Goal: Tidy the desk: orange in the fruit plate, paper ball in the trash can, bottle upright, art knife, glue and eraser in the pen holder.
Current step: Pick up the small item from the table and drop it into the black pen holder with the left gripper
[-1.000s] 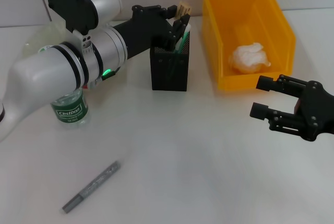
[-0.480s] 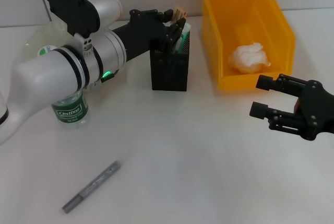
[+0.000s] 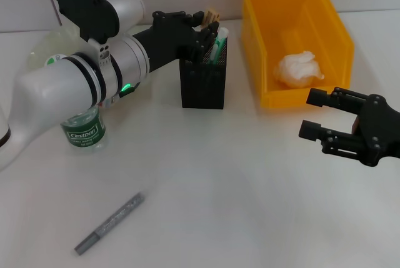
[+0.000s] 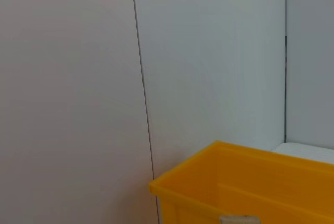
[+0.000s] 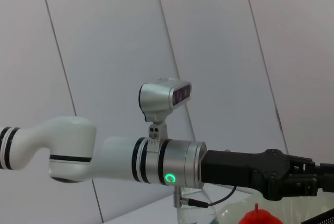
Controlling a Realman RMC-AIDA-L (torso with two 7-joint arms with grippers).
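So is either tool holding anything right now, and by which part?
The left tool is over the pen holder, pinching a small tan block, likely the eraser, by its lower end. The right tool is open and holds nothing.

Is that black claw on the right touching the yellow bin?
Apart. In the head view the right gripper hovers open beside the yellow bin, overlapping its lower right corner in the picture.

Left gripper [image 3: 209, 23] is right over the black mesh pen holder [image 3: 203, 84], with a small tan thing [image 3: 212, 15] at its tip. Right gripper [image 3: 322, 117] hovers off to the side, jaws apart, just in front of the yellow bin [image 3: 331, 27] with the paper ball [image 3: 299, 68] inside. Bottle [image 3: 83, 129] stands upright under the left arm, and a grey pen-like tool [image 3: 110, 223] lies on the white desk [image 3: 219, 187].
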